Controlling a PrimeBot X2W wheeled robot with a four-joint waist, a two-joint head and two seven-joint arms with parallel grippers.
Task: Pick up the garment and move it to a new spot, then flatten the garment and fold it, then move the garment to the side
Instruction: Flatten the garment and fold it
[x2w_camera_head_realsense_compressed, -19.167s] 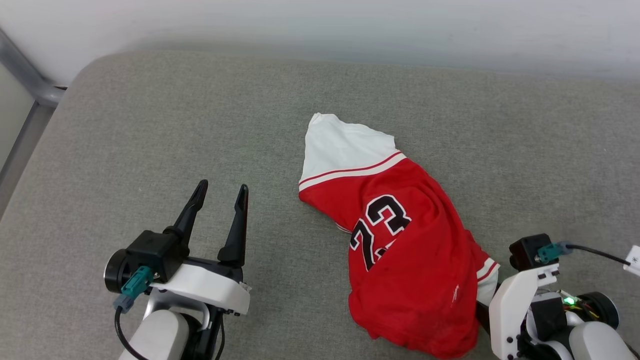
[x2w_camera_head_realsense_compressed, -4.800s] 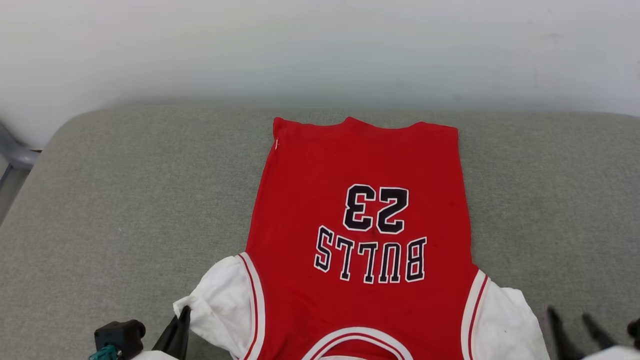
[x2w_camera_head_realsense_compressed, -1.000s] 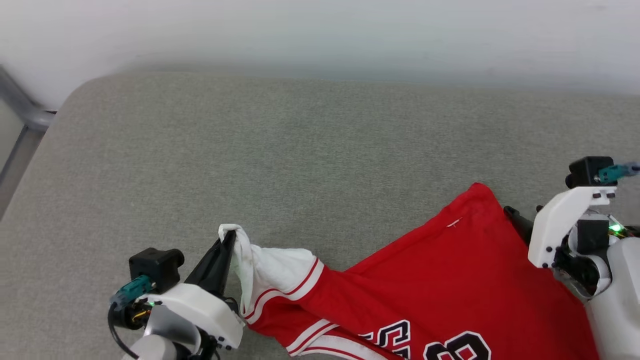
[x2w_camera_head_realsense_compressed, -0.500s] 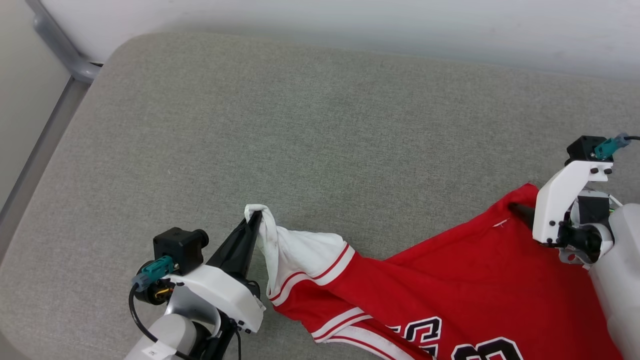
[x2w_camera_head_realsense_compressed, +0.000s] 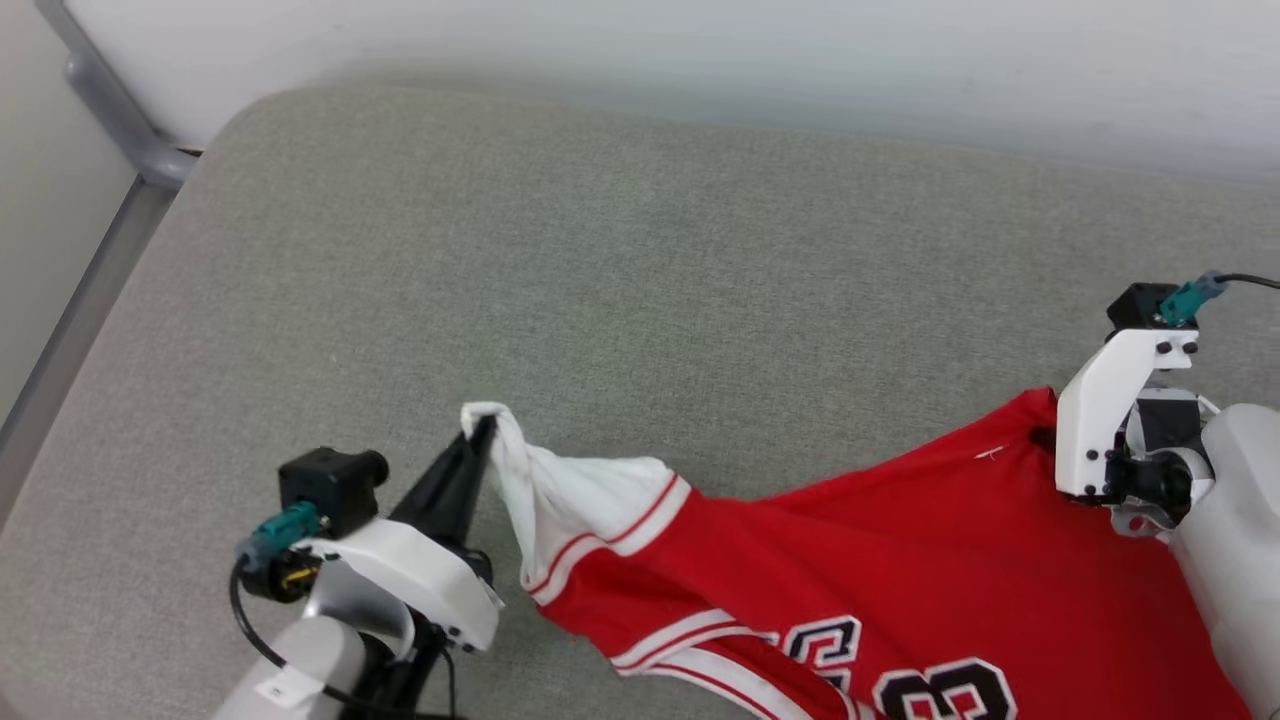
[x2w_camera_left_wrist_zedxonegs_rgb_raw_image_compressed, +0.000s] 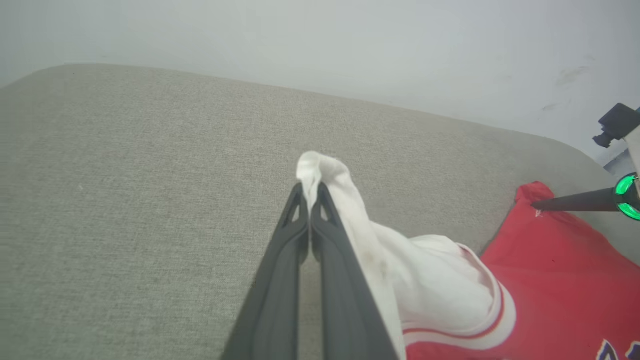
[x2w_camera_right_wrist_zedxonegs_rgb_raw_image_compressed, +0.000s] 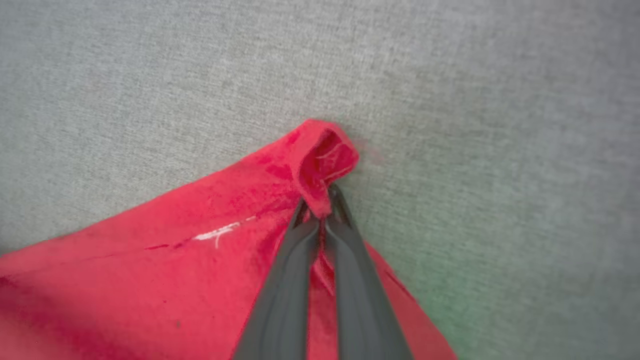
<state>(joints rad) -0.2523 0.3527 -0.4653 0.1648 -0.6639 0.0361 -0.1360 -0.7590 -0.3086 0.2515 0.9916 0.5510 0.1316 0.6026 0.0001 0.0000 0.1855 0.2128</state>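
Holding the red jersey (x2w_camera_head_realsense_compressed: 900, 560) strung between two pinch points over the grey cloth-covered table top, spreading it across the head view from six o'clock out to three o'clock and off the bottom edge, showing black white-outlined numerals (x2w_camera_head_realsense_compressed: 900, 695) at five o'clock. Pinching the bunched tip of the white sleeve (x2w_camera_head_realsense_compressed: 570, 490) in the left gripper (x2w_camera_head_realsense_compressed: 478, 440) at seven o'clock, with jaws pressed together on the cloth, letting the sleeve drape away toward four o'clock past its red-and-white striped trim (x2w_camera_head_realsense_compressed: 610, 540). Pinching a rolled red corner (x2w_camera_right_wrist_zedxonegs_rgb_raw_image_compressed: 325, 155) in the right gripper (x2w_camera_right_wrist_zedxonegs_rgb_raw_image_compressed: 322, 207) at three o'clock of the head view, with jaws closed tight on the fold, just beside a small white stitch or tag (x2w_camera_right_wrist_zedxonegs_rgb_raw_image_compressed: 220, 232). Not telling from here how much of the body is resting on the table. Judging the fabric as thin, light and limp: sagging between the grips, creasing readily, holding no shape of its own, probably sliding easily over the table top's weave. Taking hold best at corners, hems and sleeve ends, for the doubled cloth there, giving narrow fingers something to bite; avoiding a single layer mid-panel, risking a slip or a dragged second layer. Judging the step as carrying or spreading toward a flat lay, with folding not yet begun. Looking further out, finding bare table top up to twelve o'clock, then the pale wall (x2w_camera_head_realsense_compressed: 700, 60), and a grey metal rail (x2w_camera_head_realsense_compressed: 110, 110) slanting at ten to eleven o'clock beside the table's rounded corner.
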